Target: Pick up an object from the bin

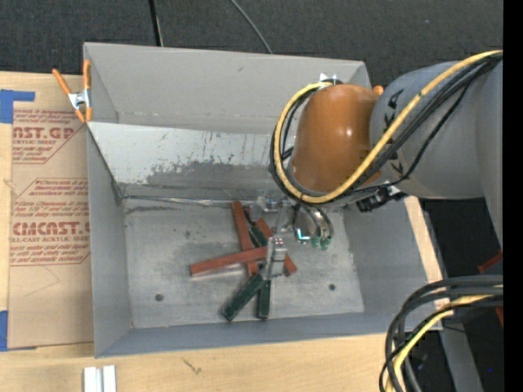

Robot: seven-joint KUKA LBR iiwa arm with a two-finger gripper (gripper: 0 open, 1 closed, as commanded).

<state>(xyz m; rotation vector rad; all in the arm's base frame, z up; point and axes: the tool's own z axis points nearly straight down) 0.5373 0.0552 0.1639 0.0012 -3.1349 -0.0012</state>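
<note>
- You'll find the claw (278,256) lowered into a small heap of sticks on the floor of the bin (163,243). It is a little right of the floor's middle and hangs below the arm's orange cover (331,141).
- The claw's tip sits at the right end of the long red-brown stick (229,263). That stick lies almost level across the floor and runs off toward the view's left.
- You cannot tell whether the claw is released or clenched, because its metal parts blend into the sticks underneath it.
- A slanted red-brown stick (242,223) comes down from the back-wall side. Its lower end meets the long stick just beside the claw, on the view's left.
- A dark green piece (258,235) lies against that slanted stick, close behind the claw.
- A short red-brown piece (288,265) pokes out just to the right of the claw tip. Whether the two touch is not clear.
- Nearer the front wall, the angled dark green stick (241,300) points up and to the right toward the claw.
- The upright dark green stick (263,299) lies just beside the angled one, and their upper ends come together just below the claw.
- All of these sticks form one loose cluster around the claw.
</note>
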